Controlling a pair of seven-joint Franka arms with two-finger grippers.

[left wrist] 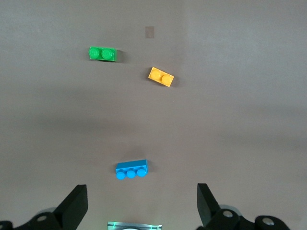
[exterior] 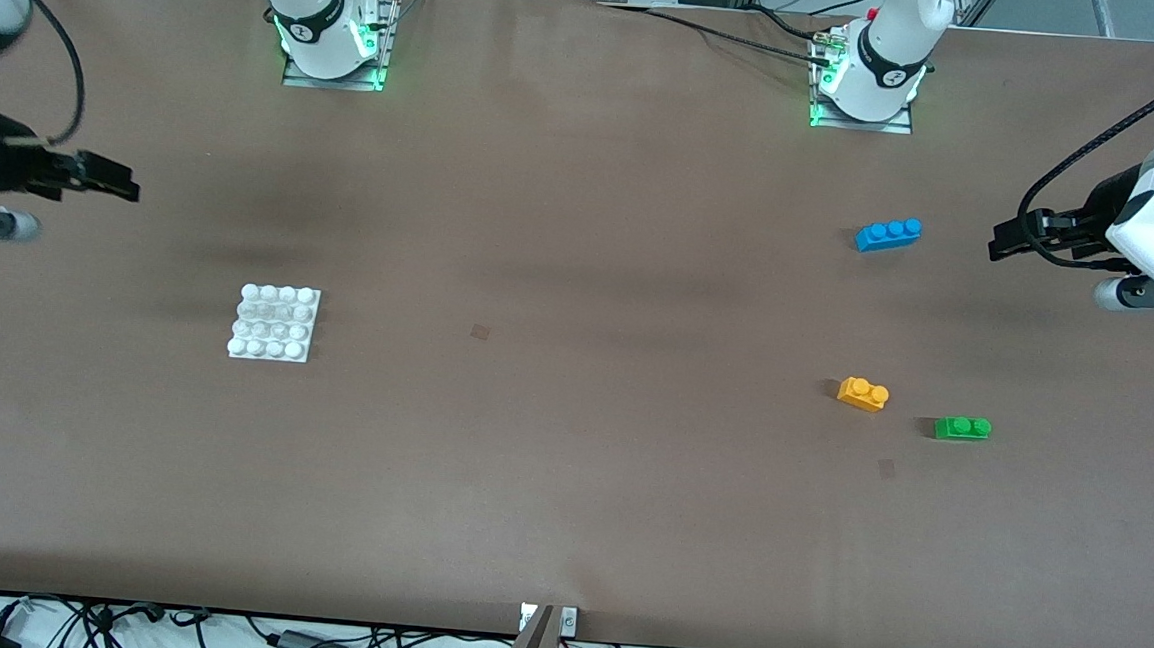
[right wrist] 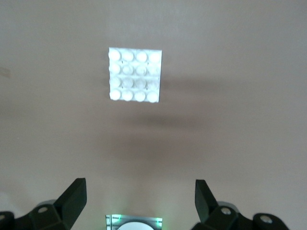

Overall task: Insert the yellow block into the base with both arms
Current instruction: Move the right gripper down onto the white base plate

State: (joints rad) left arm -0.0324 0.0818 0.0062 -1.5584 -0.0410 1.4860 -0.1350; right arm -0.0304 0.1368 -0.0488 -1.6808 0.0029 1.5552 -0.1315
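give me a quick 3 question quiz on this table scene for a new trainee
1. True or false: the yellow block already sits on the base.
2. Which brick lies nearest the front camera? A blue brick, B green brick, C yellow block.
3. Fill in: the left gripper and right gripper are both ____.

Key: 1 false, it lies on the table toward the left arm's end. 2 B. 3 open, holding nothing.

Bare table is lying all round the yellow block (exterior: pixel 863 393), with the green brick (exterior: pixel 962 428) about a brick's length away toward the left arm's end and the blue brick (exterior: pixel 888 234) sitting well apart, farther from the front camera.
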